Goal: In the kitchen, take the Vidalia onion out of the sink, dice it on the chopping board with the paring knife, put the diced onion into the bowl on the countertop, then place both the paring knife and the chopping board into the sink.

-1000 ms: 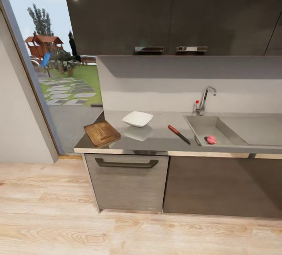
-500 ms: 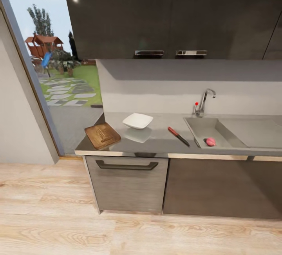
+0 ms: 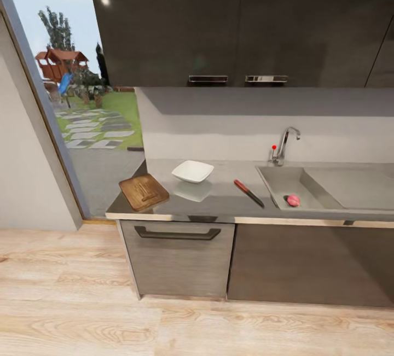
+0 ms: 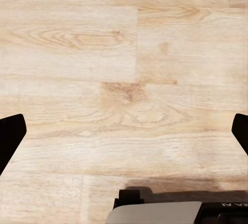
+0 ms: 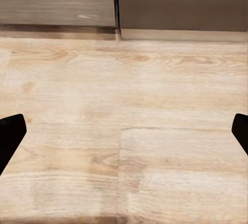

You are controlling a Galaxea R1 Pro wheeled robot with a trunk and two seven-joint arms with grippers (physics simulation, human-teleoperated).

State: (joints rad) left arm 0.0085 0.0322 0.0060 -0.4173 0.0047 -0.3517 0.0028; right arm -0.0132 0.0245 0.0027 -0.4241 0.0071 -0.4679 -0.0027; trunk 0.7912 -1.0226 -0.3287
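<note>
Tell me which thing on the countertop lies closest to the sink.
The paring knife: it lies just beside the sink, while the bowl and chopping board sit farther away.

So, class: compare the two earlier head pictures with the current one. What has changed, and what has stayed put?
Only the camera shifted: the whole scene slid slightly in the picture, with more of the upper cabinets showing. No thing moved, nothing was gripped or released. The Vidalia onion lies in the sink; the paring knife, bowl and chopping board rest on the countertop as before.
</note>
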